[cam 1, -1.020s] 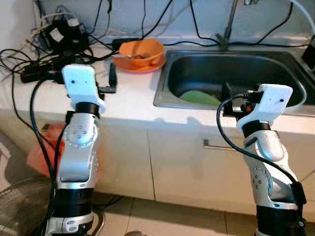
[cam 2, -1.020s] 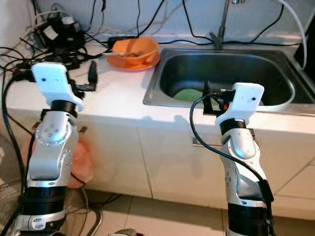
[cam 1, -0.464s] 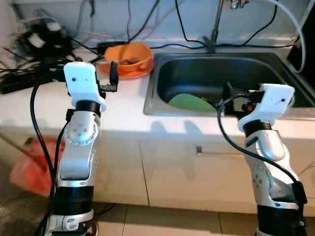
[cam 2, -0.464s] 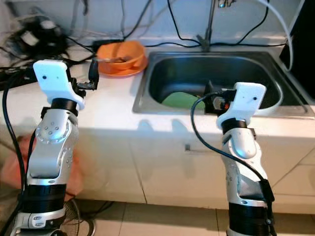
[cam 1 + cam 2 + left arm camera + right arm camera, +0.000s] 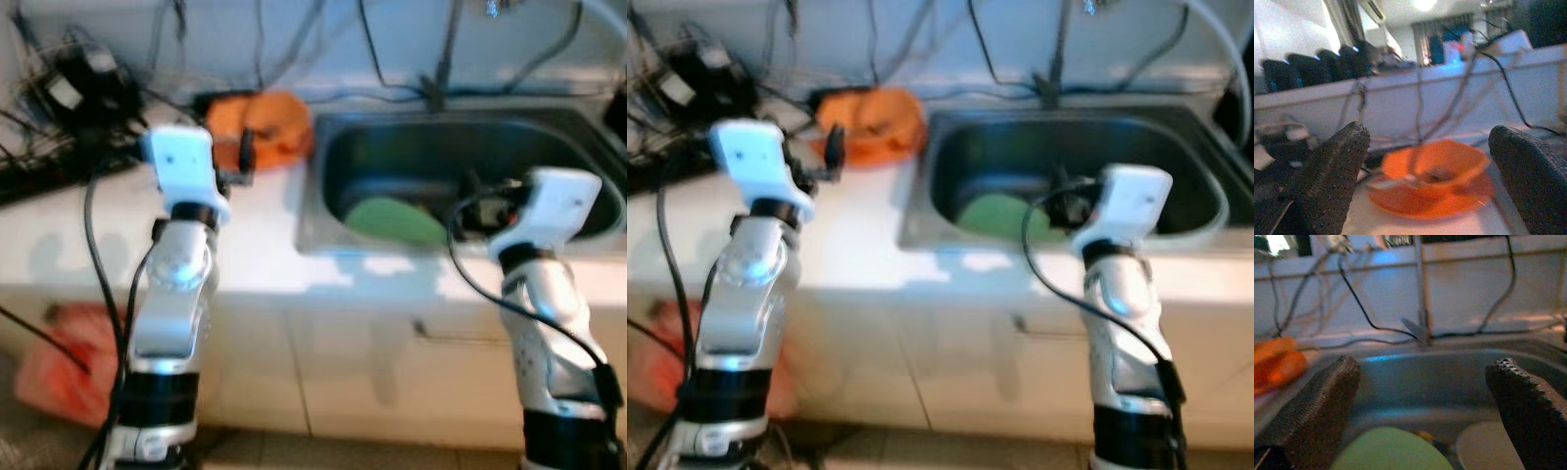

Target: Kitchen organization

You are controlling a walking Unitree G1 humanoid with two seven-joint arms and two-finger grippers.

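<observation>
An orange bowl [image 5: 263, 125] sits on an orange plate [image 5: 1425, 203] on the white counter, just left of the steel sink [image 5: 549, 147]. Something small lies inside the bowl. My left gripper [image 5: 1428, 134] is open, held above the counter and pointing at the bowl from a short way off. A green plate [image 5: 392, 217] lies in the sink with a pale plate [image 5: 1488, 450] beside it. My right gripper [image 5: 1422, 369] is open at the sink's front rim, facing the green plate and the faucet [image 5: 1420, 289]. Both eye views are blurred.
A tangle of black cables and power adapters [image 5: 69, 93] covers the counter's back left. Cables hang down the wall behind the sink. White cabinet fronts [image 5: 392, 372] stand below the counter. An orange-red bag [image 5: 64, 352] hangs against the cabinet front at the left.
The whole picture has shifted and blurred as the camera moved. Both arms have moved a short way at about the same height, with both grippers still open.
</observation>
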